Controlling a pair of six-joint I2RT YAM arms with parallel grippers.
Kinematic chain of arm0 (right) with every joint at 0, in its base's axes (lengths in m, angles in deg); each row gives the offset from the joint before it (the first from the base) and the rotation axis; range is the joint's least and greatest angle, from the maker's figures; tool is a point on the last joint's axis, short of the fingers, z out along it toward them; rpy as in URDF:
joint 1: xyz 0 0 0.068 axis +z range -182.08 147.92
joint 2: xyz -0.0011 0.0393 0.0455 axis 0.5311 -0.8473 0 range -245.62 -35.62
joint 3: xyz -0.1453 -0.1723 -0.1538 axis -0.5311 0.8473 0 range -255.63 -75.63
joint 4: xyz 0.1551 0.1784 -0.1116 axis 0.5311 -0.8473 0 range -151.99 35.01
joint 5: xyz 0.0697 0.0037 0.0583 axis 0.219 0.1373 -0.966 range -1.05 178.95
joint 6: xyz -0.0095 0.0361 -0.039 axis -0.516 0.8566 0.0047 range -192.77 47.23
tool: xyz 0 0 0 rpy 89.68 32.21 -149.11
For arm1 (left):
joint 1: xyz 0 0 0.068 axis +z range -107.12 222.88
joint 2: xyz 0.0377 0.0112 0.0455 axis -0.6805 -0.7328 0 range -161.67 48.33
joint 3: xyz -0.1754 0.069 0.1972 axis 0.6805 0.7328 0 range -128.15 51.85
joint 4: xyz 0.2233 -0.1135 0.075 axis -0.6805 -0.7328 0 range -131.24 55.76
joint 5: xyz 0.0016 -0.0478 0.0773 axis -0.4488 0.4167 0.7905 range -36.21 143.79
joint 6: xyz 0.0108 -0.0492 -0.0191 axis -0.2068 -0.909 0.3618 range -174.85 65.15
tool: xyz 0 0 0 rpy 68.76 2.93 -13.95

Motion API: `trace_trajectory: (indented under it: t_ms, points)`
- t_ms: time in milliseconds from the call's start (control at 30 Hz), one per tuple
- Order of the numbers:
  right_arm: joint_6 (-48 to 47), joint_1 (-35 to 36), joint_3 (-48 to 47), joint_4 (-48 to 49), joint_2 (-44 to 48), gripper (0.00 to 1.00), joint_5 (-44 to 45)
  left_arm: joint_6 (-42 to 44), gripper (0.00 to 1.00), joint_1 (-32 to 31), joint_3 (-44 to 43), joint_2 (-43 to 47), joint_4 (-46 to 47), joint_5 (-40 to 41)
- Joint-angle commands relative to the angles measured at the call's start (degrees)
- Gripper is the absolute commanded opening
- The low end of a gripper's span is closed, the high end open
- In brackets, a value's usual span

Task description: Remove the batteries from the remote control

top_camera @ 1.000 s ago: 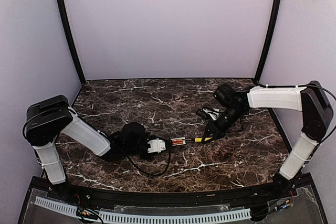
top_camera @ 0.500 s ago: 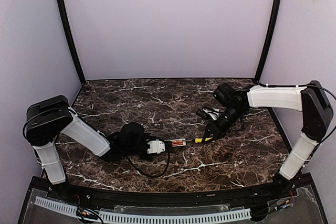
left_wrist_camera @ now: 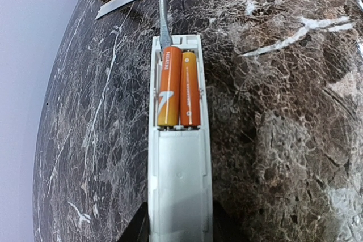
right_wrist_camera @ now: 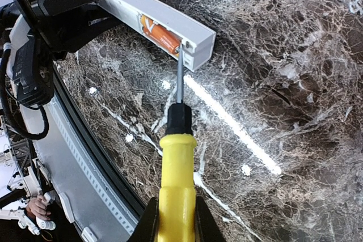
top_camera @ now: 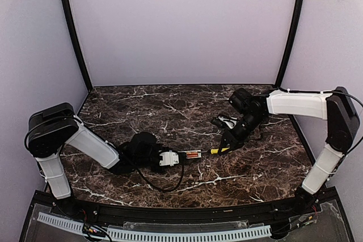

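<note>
With the left gripper (left_wrist_camera: 180, 228) clamped on the remote control (left_wrist_camera: 178, 185) just 6 o'clock of the table (top_camera: 142, 106) centre, the right gripper (right_wrist_camera: 176, 219), pinching the screwdriver (right_wrist_camera: 177, 168), probably needed to lever gently under the batteries (left_wrist_camera: 178, 86) at their 12 o'clock end in the left wrist view.

Even bright light, glare streak on marble tabletop (right_wrist_camera: 295, 55) (right wrist), fisheye-bent edges

A robotics lab cell: lilac panels (top_camera: 181, 26), black frame posts (top_camera: 73, 32) and a marble-look table (top_camera: 170, 101) carrying two bolted arms (top_camera: 93, 145).
</note>
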Motion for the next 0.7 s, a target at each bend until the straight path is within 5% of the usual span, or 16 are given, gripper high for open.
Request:
trace_trajectory:
  t_ms: [0, 667]
  points:
    - [-1.7, 2.4, -3.4, 5.0, 0.7, 0.00, -5.2, 0.7, 0.00, -1.2, -2.7, 2.3, 3.9, -5.2]
    - [-1.6, 3.6, -5.2, 3.1, 0.0, 0.00, -4.7, 0.4, 0.00, -1.3, -2.6, 2.3, 3.2, -4.9]
